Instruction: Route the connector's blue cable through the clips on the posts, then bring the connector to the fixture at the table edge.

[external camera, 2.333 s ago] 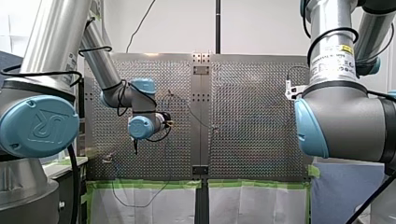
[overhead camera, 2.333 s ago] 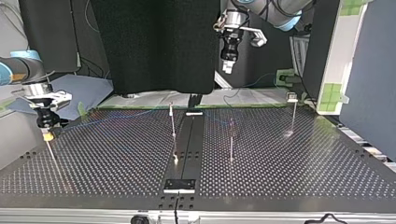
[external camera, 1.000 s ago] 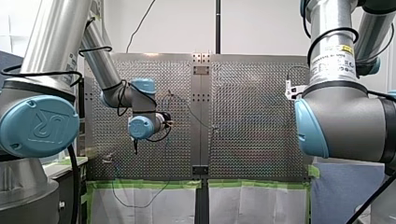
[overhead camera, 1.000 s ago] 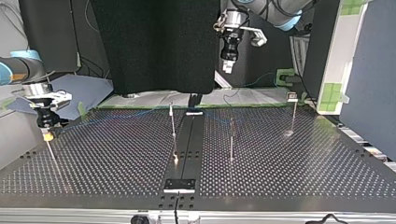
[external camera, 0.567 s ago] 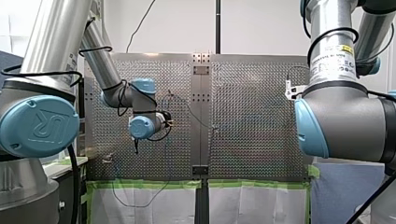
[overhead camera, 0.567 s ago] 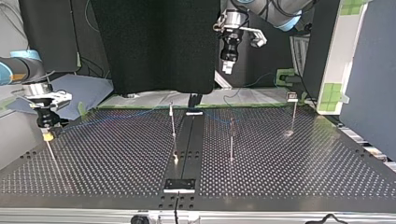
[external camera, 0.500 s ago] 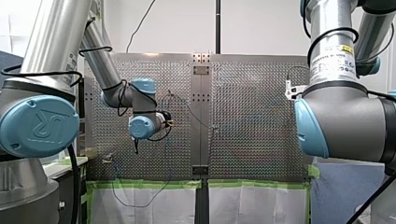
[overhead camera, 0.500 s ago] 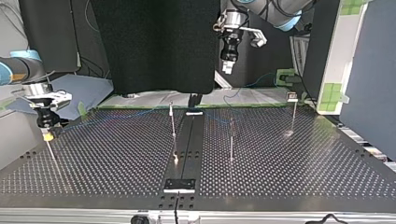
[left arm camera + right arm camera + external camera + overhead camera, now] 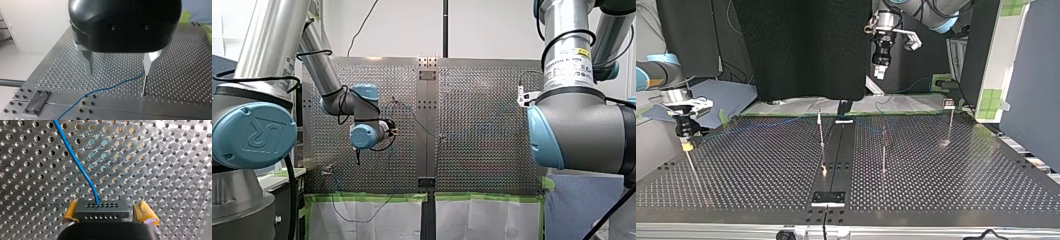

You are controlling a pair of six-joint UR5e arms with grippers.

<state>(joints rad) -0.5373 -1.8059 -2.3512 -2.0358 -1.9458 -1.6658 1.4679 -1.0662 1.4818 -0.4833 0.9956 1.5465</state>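
In the right wrist view a black connector [image 9: 101, 211] sits between the yellow pads of my right gripper [image 9: 108, 201]. The jaws are closed on it, with a small gap showing at one pad. The blue cable [image 9: 82, 170] leaves the connector and runs ahead over the perforated table [image 9: 162, 170]. In the top view my right gripper [image 9: 686, 145] stands low at the table's left edge. The cable [image 9: 761, 125] stretches from there toward thin posts [image 9: 821, 130]. My left gripper [image 9: 118, 73] hangs open above the table, one metal finger just over a post [image 9: 144, 85] that the cable [image 9: 107, 87] passes.
Two more posts [image 9: 883, 150] [image 9: 950, 122] stand right of a dark centre strip [image 9: 836, 155]. A black curtain [image 9: 806, 50] hangs behind the table. Green tape [image 9: 372, 197] lines the near edge in the front view, where cable slack [image 9: 362, 215] hangs down.
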